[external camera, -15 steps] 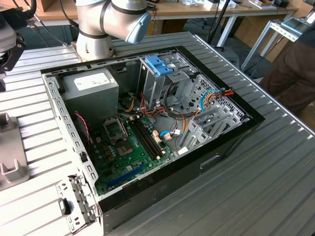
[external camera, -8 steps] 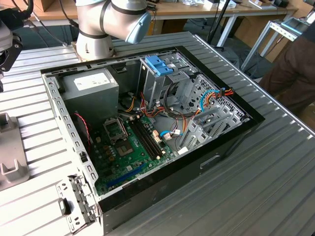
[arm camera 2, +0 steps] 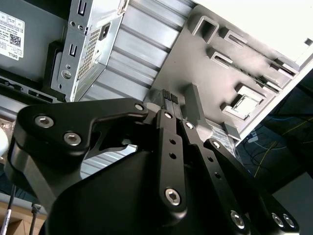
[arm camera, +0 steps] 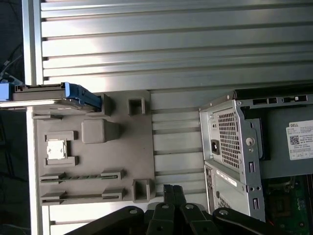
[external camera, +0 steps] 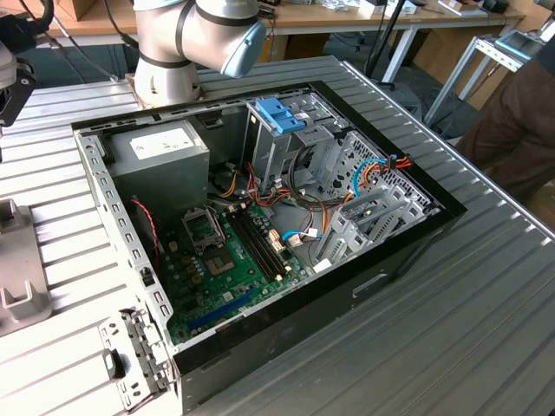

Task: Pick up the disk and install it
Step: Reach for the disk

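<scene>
An open black computer case (external camera: 295,316) was overlooked obliquely in the exterior view; a grey moulded plastic holder (arm camera: 132,147) (arm camera 2: 210,83) was shared, close up, in both wrist views.

An open computer case (external camera: 102,201) lies on the ribbed table (external camera: 468,334). A grey fixture plate (arm camera: 93,164) lies near it.

A ribbed aluminium table (external camera: 486,329) spans the scene, with bright light glancing off its slats. Beyond its far edge runs a long wooden workbench (external camera: 347,17). Off the far corner, a grey metal-framed stand (external camera: 496,48) rises from the dark floor (external camera: 425,91).
</scene>
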